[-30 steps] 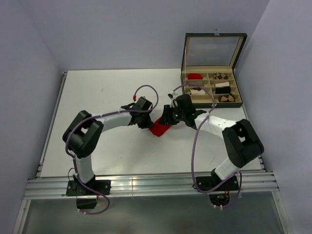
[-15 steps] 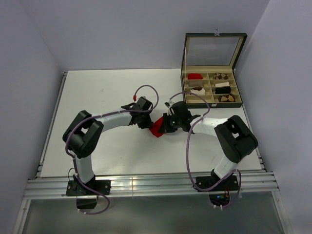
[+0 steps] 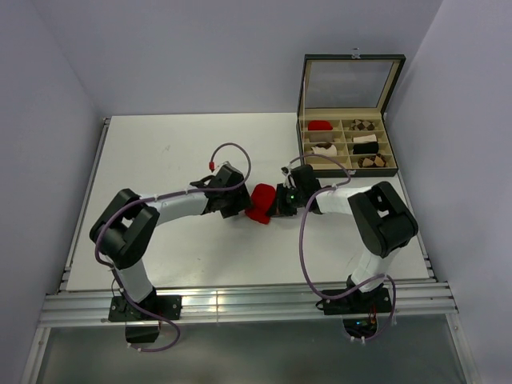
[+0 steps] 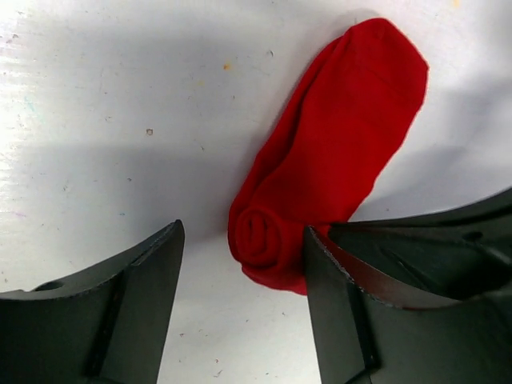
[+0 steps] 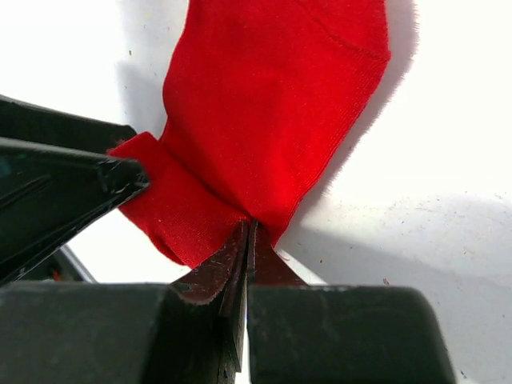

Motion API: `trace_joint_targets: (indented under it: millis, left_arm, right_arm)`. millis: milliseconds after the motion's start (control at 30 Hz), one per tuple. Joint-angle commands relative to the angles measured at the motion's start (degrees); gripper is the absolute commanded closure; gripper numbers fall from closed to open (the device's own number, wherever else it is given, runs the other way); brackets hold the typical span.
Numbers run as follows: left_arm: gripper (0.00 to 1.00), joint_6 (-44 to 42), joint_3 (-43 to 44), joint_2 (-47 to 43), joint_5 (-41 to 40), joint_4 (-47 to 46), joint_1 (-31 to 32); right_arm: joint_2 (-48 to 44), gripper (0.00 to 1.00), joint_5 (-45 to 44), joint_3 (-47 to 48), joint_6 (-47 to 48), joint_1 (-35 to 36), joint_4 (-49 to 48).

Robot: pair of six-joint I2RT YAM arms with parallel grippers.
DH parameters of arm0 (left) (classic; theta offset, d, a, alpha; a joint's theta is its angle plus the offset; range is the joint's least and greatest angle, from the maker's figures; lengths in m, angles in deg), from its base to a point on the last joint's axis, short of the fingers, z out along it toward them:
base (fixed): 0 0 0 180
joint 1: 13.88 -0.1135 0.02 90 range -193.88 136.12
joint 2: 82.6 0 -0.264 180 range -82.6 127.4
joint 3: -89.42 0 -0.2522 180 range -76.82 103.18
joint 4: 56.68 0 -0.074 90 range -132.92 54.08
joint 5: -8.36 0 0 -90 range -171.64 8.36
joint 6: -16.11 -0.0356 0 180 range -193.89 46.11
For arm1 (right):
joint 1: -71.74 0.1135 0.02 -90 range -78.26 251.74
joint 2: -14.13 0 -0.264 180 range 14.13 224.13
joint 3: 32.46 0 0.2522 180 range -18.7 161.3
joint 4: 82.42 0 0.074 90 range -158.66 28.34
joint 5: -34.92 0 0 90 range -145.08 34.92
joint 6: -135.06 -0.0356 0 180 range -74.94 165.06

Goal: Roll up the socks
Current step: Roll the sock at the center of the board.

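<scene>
Near-left of the open box (image 3: 346, 148), the red sock (image 3: 260, 203) lies with its rolled end between the left gripper's (image 4: 242, 240) parted jaws, its length running away; the right gripper (image 5: 246, 232) clamps its edge.

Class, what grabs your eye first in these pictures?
The red sock, one end rolled, lies in the middle of the table. The right claw is shut on its edge; the left claw stands open around the rolled end. An open compartment box sits far right.
</scene>
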Motion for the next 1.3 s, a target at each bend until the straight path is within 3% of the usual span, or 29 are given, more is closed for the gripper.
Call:
trace_joint_targets:
  millis: [0, 267, 567, 733, 833, 867, 967, 1133, 1267]
  left_arm:
    - [0.34, 3.0, -1.3, -3.2, 1.3, -4.6, 0.2]
    - [0.35, 5.1, -3.4, -3.7, 2.1, -6.5, 0.1]
    - [0.55, 6.0, -2.9, 1.3, 2.6, -4.7, 0.2]
    - [0.73, 4.7, -1.6, 4.1, 2.2, -2.5, 0.2]
    - [0.79, 3.2, -0.5, 5.5, 2.2, -1.0, 0.2]
    - [0.79, 2.8, -0.4, 5.8, 2.2, -0.6, 0.2]
    - [0.79, 1.4, 0.4, 6.5, 2.1, 0.4, 0.2]
    - [0.80, -0.9, 1.9, 6.9, 2.0, 1.2, 0.2]
    - [0.79, -2.0, 3.0, 7.2, 2.3, 1.7, 0.2]
  right_arm:
    - [4.0, 1.00, -3.8, -1.1, 1.0, -1.3, 7.1]
    - [4.1, 1.00, -4.2, 1.0, 2.3, -1.3, 8.3]
    - [3.0, 1.00, -5.5, 2.0, 3.3, 0.6, 8.6]
    - [0.1, 1.00, -6.1, 1.9, 4.2, 2.1, 7.8]
    - [-4.7, 0.84, -7.5, 1.4, 6.5, 3.0, 6.9]
    - [-6.2, 0.74, -9.8, 1.2, 8.3, 3.9, 6.9]
    - [-11.8, 0.62, -14.7, 1.5, 12.9, 5.8, 7.5]
    - [-17.8, 0.50, -21.5, 1.3, 21.0, 11.8, 6.1]
    - [-17.1, 0.49, -22.6, 1.5, 23.5, 15.2, 5.6]
